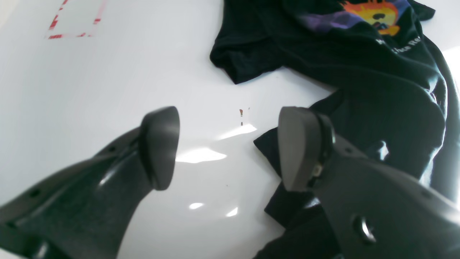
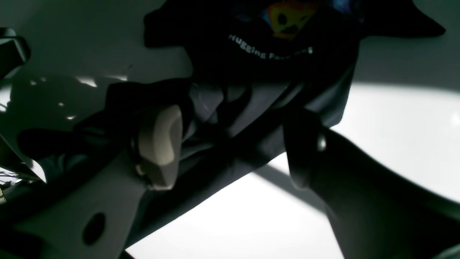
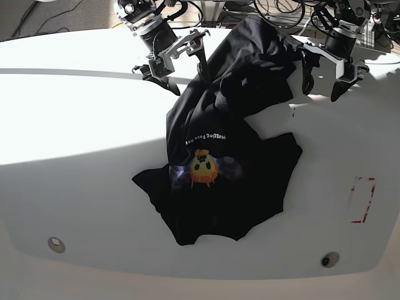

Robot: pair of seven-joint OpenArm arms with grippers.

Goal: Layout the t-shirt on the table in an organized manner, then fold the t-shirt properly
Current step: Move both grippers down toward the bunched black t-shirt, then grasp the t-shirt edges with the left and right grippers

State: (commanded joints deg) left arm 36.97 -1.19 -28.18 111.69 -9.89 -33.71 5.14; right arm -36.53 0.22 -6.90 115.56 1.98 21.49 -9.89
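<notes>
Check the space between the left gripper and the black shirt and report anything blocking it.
Nothing visible stands between the left gripper and the t-shirt. The gripper is open, its fingers apart, and only bare white table shows beside the shirt's near edge.

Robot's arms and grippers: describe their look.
Both the left gripper and the right gripper have dark grey jaws with broad, rounded, smooth pads. The base view shows black arm parts with white or silvery panels above the jaws, and black cables around them.
</notes>
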